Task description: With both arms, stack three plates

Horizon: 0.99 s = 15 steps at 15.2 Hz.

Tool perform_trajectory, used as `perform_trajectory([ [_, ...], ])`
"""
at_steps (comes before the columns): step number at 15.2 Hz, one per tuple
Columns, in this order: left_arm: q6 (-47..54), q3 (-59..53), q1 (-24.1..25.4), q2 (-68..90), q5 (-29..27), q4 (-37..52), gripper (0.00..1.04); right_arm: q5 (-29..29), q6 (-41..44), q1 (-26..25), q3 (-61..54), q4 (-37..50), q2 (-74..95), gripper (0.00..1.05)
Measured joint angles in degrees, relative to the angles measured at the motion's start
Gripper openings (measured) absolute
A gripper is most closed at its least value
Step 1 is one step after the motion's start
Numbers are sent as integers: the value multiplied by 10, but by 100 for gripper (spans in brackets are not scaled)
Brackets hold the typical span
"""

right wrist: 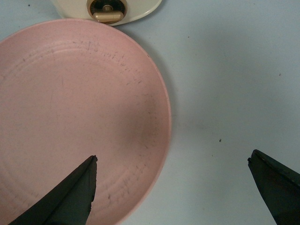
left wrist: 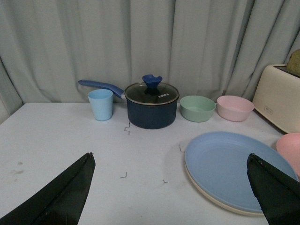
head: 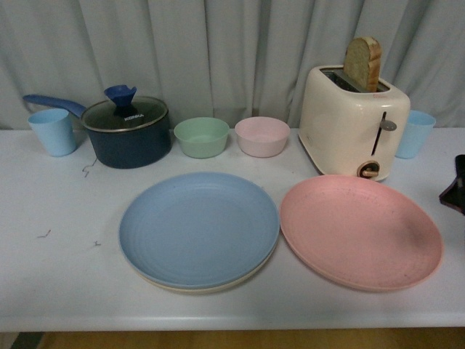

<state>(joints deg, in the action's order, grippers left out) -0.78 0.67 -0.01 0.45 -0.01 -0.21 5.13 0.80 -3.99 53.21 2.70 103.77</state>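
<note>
3 plates lie flat, round, no long axis: the blue plate (head: pixel 198 229) rests on the beige plate (head: pixel 211 289) lower centre-left of the front view, the pink plate (head: pixel 361 231) lower right. The left gripper (left wrist: pixel 169 155) and right gripper (right wrist: pixel 172 155) both gape wide, holding nothing.

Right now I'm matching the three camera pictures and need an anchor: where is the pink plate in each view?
Front view: pink plate right of the blue plate, in front of the toaster.
Left wrist view: pink plate cut off at the frame edge, between blue plate and toaster.
Right wrist view: pink plate fills much of the picture, toaster beside it.
Shared landmark: the toaster.
</note>
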Motion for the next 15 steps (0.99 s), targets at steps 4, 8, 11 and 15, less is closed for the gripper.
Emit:
perform_trajectory([
  [4, 0, 0, 0, 0, 0, 0, 98, -66, -24, 38, 7, 59, 60, 98],
  [8, 0, 0, 0, 0, 0, 0, 98, -87, -46, 51, 41, 60, 129, 98],
  [11, 0, 0, 0, 0, 0, 0, 98, -98, -56, 55, 68, 57, 163, 98],
  [15, 0, 0, 0, 0, 0, 0, 98, -111, -70, 68, 97, 59, 202, 98],
])
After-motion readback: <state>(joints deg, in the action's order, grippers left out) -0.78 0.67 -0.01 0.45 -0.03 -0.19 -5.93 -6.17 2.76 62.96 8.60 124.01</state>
